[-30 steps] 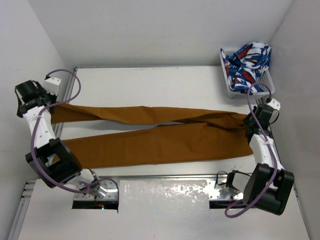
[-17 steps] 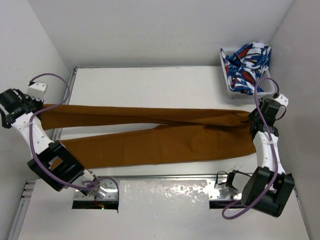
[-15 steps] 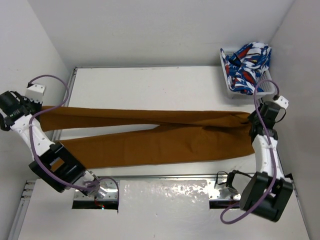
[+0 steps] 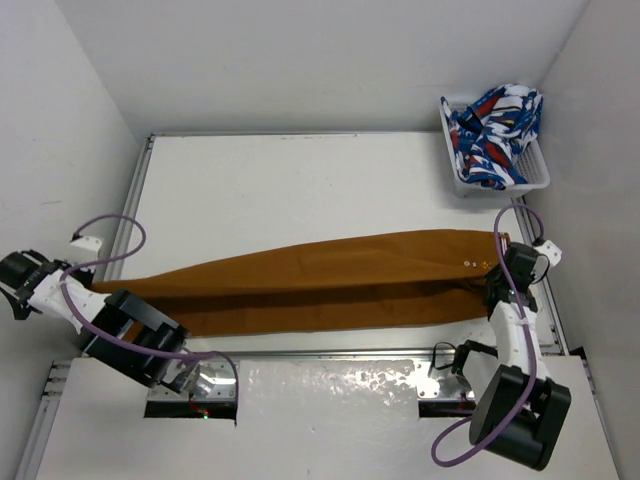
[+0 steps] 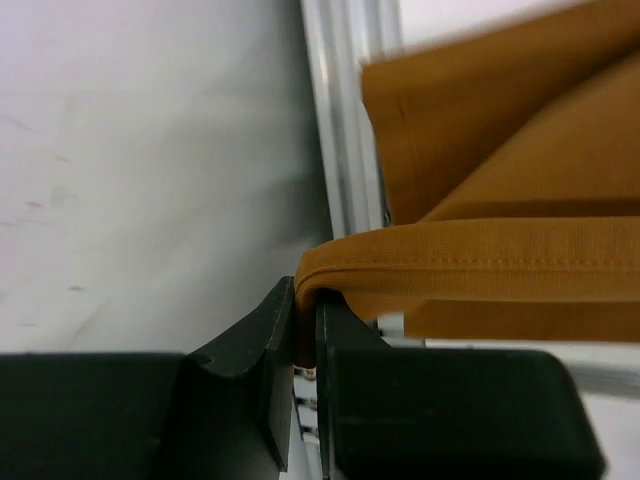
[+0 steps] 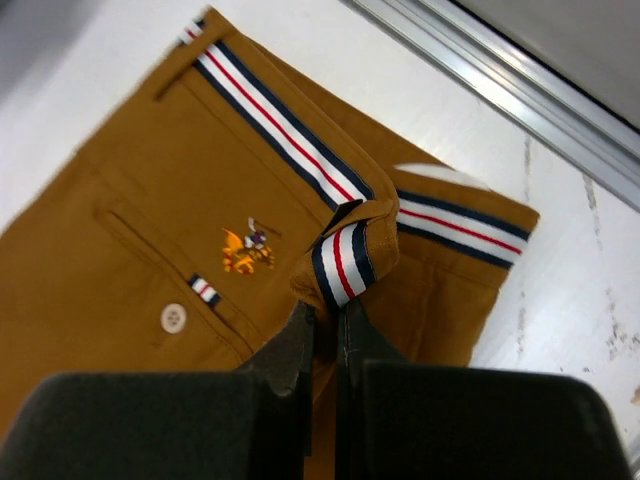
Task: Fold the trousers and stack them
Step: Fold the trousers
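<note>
One lengthwise fold is under way: the trousers (image 4: 330,280) are being laid leg on leg at the worktop's (image 4: 300,180) near edge. The left end effector (image 5: 305,305) clamps a hem (image 5: 450,265), the right end effector (image 6: 325,318) the waistband (image 6: 350,262); crosswise folding remains.

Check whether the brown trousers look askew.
Yes. The trousers lie slanted across the table, and their leg end runs past its left edge, pinched in the left tool. At the right tool, the waistband is bunched, striped lining showing.
</note>
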Robot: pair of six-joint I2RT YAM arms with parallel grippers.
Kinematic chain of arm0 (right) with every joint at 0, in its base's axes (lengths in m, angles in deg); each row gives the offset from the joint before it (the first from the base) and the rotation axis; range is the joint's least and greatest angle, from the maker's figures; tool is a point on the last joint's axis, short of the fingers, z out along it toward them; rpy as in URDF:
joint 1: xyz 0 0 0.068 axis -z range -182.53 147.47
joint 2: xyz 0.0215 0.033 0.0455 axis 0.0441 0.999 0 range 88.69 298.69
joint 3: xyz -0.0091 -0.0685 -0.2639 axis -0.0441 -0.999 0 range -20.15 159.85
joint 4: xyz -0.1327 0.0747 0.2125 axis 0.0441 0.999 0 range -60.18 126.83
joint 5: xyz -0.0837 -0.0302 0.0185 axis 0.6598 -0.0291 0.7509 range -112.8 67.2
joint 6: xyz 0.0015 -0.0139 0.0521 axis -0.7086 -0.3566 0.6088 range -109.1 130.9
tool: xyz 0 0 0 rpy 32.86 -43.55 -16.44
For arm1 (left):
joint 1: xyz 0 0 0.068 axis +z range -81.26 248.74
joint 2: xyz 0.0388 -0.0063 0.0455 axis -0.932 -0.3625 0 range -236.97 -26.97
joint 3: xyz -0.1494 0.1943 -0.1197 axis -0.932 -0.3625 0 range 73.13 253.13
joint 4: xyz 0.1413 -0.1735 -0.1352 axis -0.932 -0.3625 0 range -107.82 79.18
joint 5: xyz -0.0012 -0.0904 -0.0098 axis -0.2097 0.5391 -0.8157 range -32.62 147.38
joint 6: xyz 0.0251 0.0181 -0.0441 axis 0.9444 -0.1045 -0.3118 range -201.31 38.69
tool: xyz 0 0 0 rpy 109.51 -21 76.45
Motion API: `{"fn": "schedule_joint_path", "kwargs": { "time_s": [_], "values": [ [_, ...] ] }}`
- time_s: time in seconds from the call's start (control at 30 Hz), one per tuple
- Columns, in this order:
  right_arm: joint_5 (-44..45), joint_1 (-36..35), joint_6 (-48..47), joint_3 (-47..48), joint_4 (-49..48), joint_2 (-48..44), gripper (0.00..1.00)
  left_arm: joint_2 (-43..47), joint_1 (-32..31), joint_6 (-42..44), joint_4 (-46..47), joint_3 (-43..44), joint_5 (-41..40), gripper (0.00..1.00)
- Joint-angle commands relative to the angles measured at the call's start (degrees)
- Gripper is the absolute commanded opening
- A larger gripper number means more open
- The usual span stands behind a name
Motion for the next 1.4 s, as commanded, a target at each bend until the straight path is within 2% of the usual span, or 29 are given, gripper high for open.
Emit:
{"fn": "schedule_joint_path", "kwargs": {
  "time_s": [0.0,0.13,0.23,0.3,0.33,0.4,0.5,0.6,0.63,0.77,0.8,0.83,0.93,1.07,1.1,1.13,1.23,1.3,1.33,1.37],
  "values": [
    [7.35,0.86,1.93,-1.99,-1.55,0.30,0.00,1.81,2.26,13.31,1.37,-2.73,-0.73,0.00],
    [4.90,0.95,1.85,-2.27,-3.74,1.97,0.00,2.51,2.70,15.54,0.57,-4.07,1.02,0.00],
    [2.44,0.86,0.53,2.47,-5.31,5.56,0.00,1.99,2.53,13.88,1.80,0.92,9.17,0.00],
    [1.47,0.86,-0.79,7.82,-5.59,9.07,0.00,1.37,1.48,5.92,6.60,7.42,17.43,0.00],
    [1.11,0.86,-1.22,9.41,-5.59,9.09,0.00,1.20,0.60,5.87,9.16,7.45,17.46,0.00],
    [0.76,0.68,-1.23,13.46,-4.90,11.46,0.00,1.02,-2.56,-0.79,13.65,10.43,17.90,0.00],
    [0.15,0.68,-0.26,14.26,-4.54,11.82,0.00,1.37,-4.06,-0.82,16.13,11.67,17.99,0.00],
    [0.76,0.68,0.18,10.75,-4.36,9.89,0.00,2.24,-3.72,6.12,11.22,8.60,14.84,0.00],
    [1.63,0.60,0.35,9.52,-4.36,9.19,0.00,2.68,-3.19,7.79,10.25,5.20,12.65,0.00],
    [5.32,0.68,-0.35,3.81,-4.27,6.55,0.00,4.44,2.59,19.47,3.32,-0.89,8.59,0.00],
    [5.85,0.68,-0.35,3.02,-4.27,6.20,0.00,4.62,4.01,22.36,-1.05,-1.86,8.32,0.00],
    [6.55,0.68,-0.26,1.62,-4.27,6.19,0.00,4.88,5.33,28.74,-2.84,-4.13,7.36,0.01],
    [8.31,0.68,-0.09,-0.33,-4.27,6.46,0.00,5.24,9.63,34.42,-3.21,-8.97,3.24,0.05],
    [10.25,0.68,0.44,-0.86,-2.25,7.25,0.10,5.24,11.58,41.27,-4.25,-11.54,0.06,0.11],
    [10.42,0.77,0.44,-0.77,-1.82,7.34,0.16,5.24,11.75,42.77,-6.70,-11.62,-0.81,0.13],
    [11.30,0.77,0.79,-0.25,-1.29,7.60,0.38,5.24,11.93,46.87,-8.29,-11.63,-3.52,0.18],
    [16.02,0.77,1.67,1.24,1.78,7.34,0.75,5.15,12.81,53.32,-13.65,-11.28,-11.26,0.29],
    [20.86,0.86,3.07,2.74,6.24,7.07,0.82,4.80,12.98,54.99,-15.85,-10.84,-15.48,0.34],
    [23.41,1.03,4.47,4.57,7.75,6.90,0.84,4.62,13.07,57.00,-16.38,-9.96,-19.85,0.41],
    [27.87,1.12,4.92,5.46,8.99,6.55,0.85,4.45,13.42,57.89,-16.91,-9.26,-21.46,0.41]
  ]
}}
